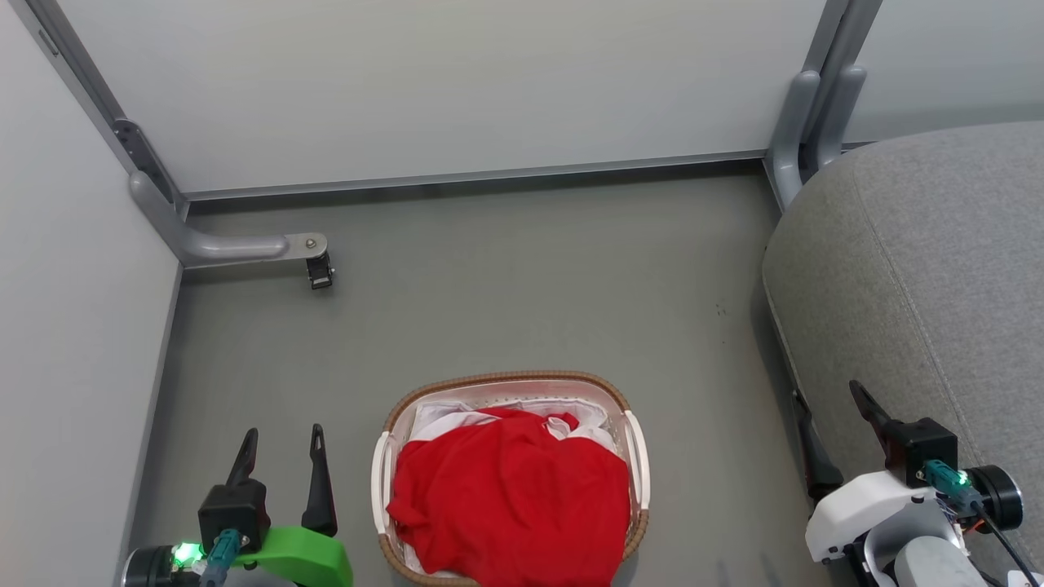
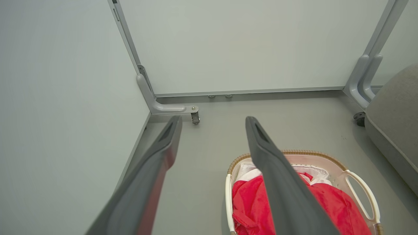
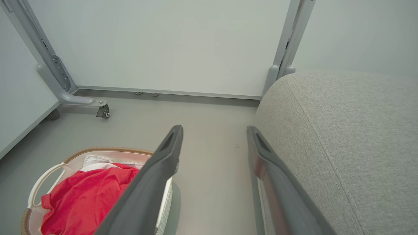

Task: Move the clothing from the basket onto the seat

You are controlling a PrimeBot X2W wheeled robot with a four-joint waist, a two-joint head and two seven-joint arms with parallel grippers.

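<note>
The red clothing (image 1: pixel 510 497) lies heaped in the basket (image 1: pixel 506 379), right in front of us on the floor (image 1: pixel 530 285). It is piled up near the rim, and a bit of white cloth (image 1: pixel 457 420) peeks out at the far end. The basket stands between our two grippers. The seat (image 1: pixel 938 269) is off to our right, near the basket but apart from it.

Our left gripper (image 1: pixel 284 432) hovers just beside the basket's left handle, fingers spread wide, nothing in them. Same story for the right gripper (image 1: pixel 828 393): fingers apart and empty, close by the seat's front edge.

There's nothing red on the seat, so we reckon we're at the very start, with the reach and first grab to come. To do it well, we'd come down over the middle of the red heap and pinch a thick fold rather than a thin edge. We'd keep off the white cloth and lift clear of the rim before swinging right.
</note>
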